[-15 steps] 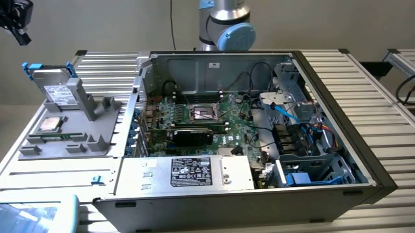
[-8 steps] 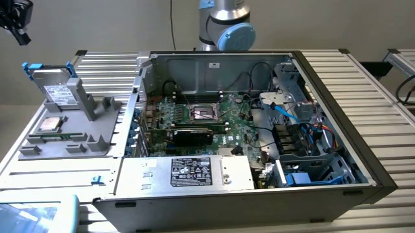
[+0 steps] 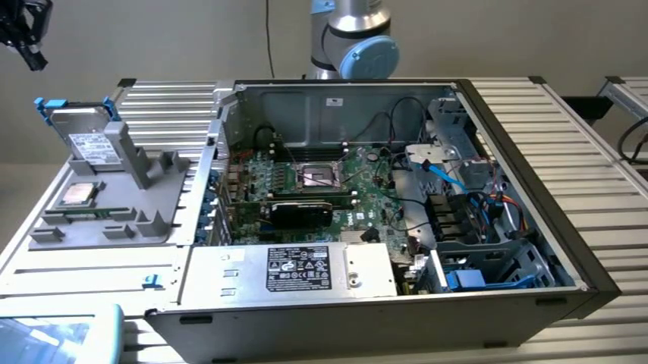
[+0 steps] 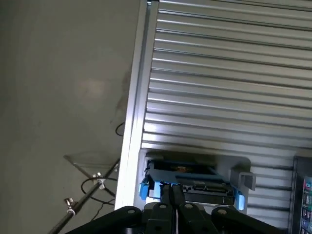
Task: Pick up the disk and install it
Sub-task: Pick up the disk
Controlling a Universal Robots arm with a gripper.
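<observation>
Since the case (image 3: 303, 106) lies on its side with the panel off, its boards and bays are open from above, which I judge is so that a part can be lowered straight in; it takes up the middle of the table (image 3: 567, 136). Just beside it, at the exterior view's left, a grey holder (image 3: 142, 167) keeps loose parts at fixed spots. The disk (image 3: 86, 140) stands on edge in the holder's far slot, its blue carrier showing at the upper corners, probably so that fingers can close on the exposed upper edge. A chip (image 3: 79, 195) lies flat nearer. The disk is not yet lifted. The gripper (image 4: 173, 195) hangs above the holder, well apart from the disk and pointed toward it, fingers pressed together with nothing between them. The table is ribbed aluminium, bright and reflective. Beyond its edge lies a plain grey floor (image 4: 58, 97) with a loose cable.
</observation>
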